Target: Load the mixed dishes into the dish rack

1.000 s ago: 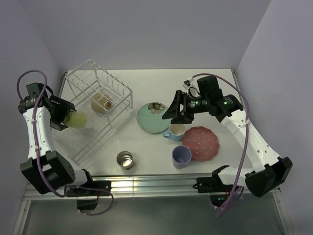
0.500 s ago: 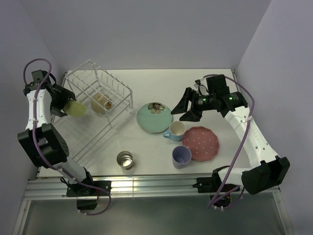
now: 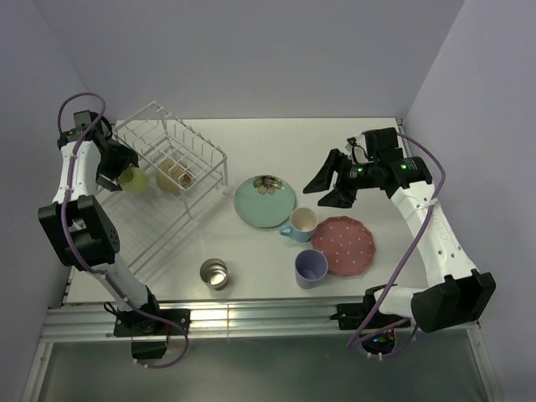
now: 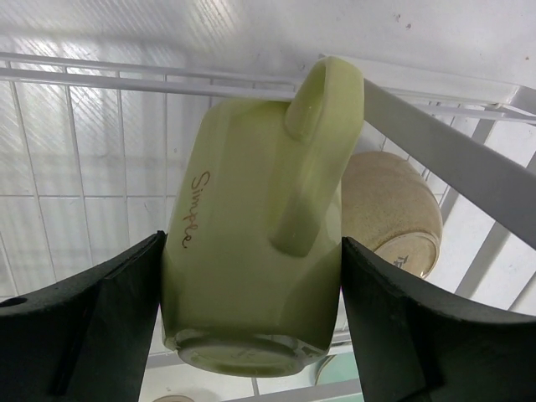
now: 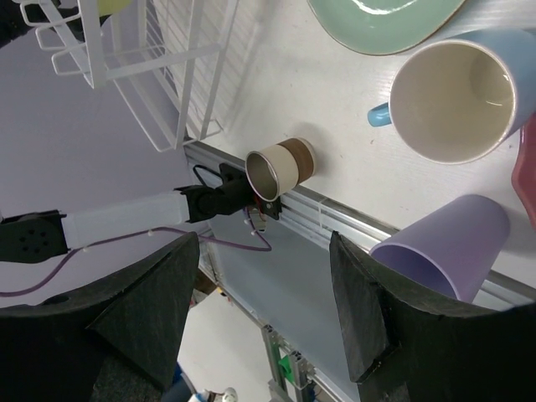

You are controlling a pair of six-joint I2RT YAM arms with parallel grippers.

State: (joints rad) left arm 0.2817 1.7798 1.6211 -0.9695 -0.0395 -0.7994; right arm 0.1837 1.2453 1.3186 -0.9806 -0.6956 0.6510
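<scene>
left wrist view: the left jaws pinch the yellow mug [image 4: 251, 251] across its body, handle toward the camera, base nearest the wrist, mouth pointing away over the wires of the dish rack [image 4: 435, 142]. the cream bowl [image 4: 389, 209] lies just beside it to the right, under the raised tier. the set-down likely runs along the mug's long axis, keeping off that bowl. the right jaws hang spread and empty over the desk [image 3: 276, 142], well apart from the rack, so the left arm is nearer.
</scene>
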